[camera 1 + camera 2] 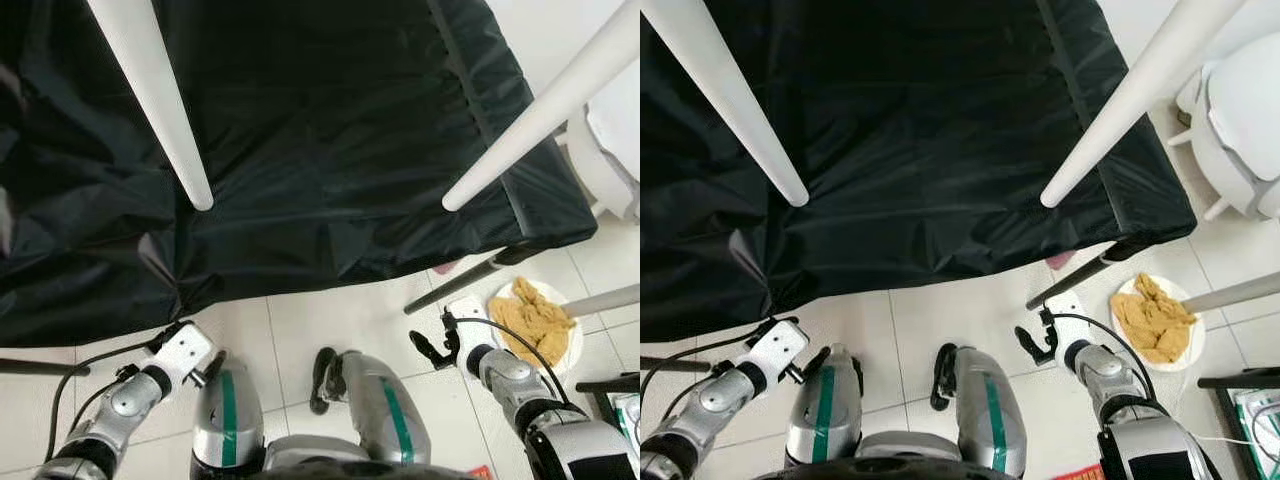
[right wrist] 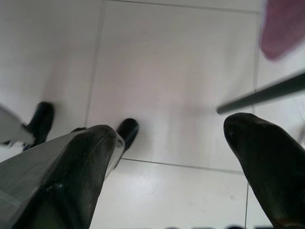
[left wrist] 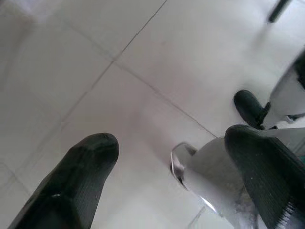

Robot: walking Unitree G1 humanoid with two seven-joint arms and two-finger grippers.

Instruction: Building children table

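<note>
Left arm: silver, bent low at the robot's left side; left gripper (image 3: 164, 176) hangs well above the white tiled floor (image 1: 330, 320), beside the robot's left leg (image 1: 222, 420).
Left gripper state: the two black fingers stand wide apart, nothing between them; the left wrist view shows bare tile and the silver leg casing between and behind the fingertips.
Table, near-left leg: a white tapered table leg (image 1: 155, 95) points toward the camera over the black sheet.
Black sheet: a crinkled black plastic cover (image 1: 320, 140) drapes a raised surface ahead of the robot, its near edge hanging above the floor.
Table, near-right leg: a second white tapered table leg (image 1: 545, 110) slants in from the upper right.
Right arm: silver, bent forward at the robot's right; right gripper (image 1: 430, 348) high over the floor, near a dark metal bar (image 1: 460, 283).
Right gripper state: fingers wide apart, empty; the right wrist view adds a blurred pink object (image 2: 283, 26) by the bar.
Container: a round white plate (image 1: 540, 325) on the floor holds crumpled tan cloth-like material (image 1: 530, 318).
Far right: a white moulded chair (image 1: 1240, 120), clearer in the right eye view.
</note>
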